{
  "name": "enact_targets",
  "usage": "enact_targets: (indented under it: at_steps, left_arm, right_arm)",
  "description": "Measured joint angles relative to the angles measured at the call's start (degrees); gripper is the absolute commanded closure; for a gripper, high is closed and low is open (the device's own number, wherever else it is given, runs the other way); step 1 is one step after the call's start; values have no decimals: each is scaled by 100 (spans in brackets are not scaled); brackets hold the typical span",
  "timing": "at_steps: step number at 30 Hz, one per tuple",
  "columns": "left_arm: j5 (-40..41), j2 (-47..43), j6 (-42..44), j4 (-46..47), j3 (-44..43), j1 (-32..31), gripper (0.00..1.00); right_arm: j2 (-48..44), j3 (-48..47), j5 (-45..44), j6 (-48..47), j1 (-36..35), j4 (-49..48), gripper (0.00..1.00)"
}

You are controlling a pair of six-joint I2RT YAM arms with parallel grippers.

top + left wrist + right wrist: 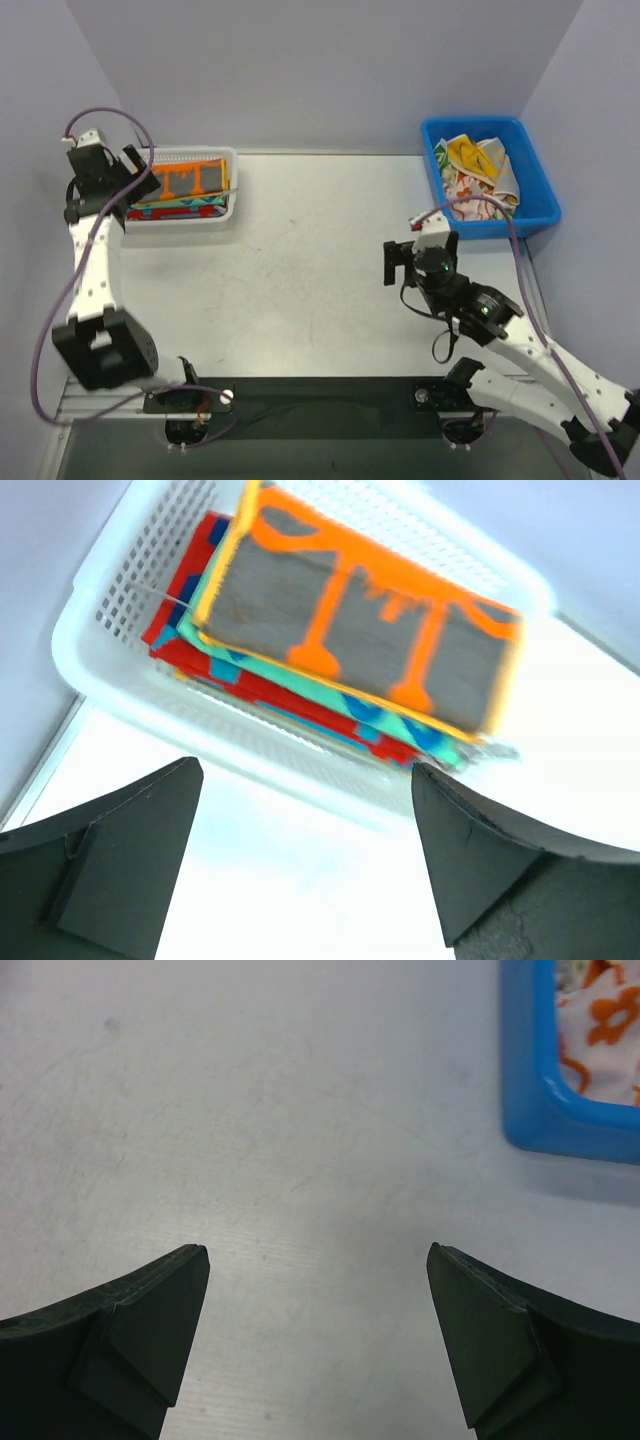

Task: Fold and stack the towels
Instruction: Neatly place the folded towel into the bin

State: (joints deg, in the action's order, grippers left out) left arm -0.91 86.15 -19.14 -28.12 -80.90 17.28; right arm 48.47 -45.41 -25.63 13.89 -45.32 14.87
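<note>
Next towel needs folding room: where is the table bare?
Bare: the middle of the table, between the white basket and the blue bin, before the right gripper. Crowded: folded towels fill the basket, loose towels the bin.

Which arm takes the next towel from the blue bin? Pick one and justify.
Right. The right hand is open over the table beside the blue bin holding the unfolded towels. The left hand, also open, is far across at the white basket, above the folded stack.
</note>
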Motion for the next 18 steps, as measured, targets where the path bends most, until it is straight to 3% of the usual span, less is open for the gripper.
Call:
enact_targets:
  at_steps: [3, 8, 10, 18]
  left_arm:
    - [-48, -1521, 81, -72, 586, -293, 3]
    - [129, -3880, 476, -232, 1351, -1843, 3]
    - [308, -4629, 527, -529, 1598, -2164, 3]
    - [1370, -6330, 291, -1517, 2422, -2865, 2]
  right_arm:
    - [-734, -61, -608, 157, 26, 387, 0]
    - [-1895, -79, -1263, 199, 37, 881, 0]
    - [-2238, -63, -1429, 144, 39, 1023, 0]
    - [-3224, 343, -1849, -94, 39, 1287, 0]
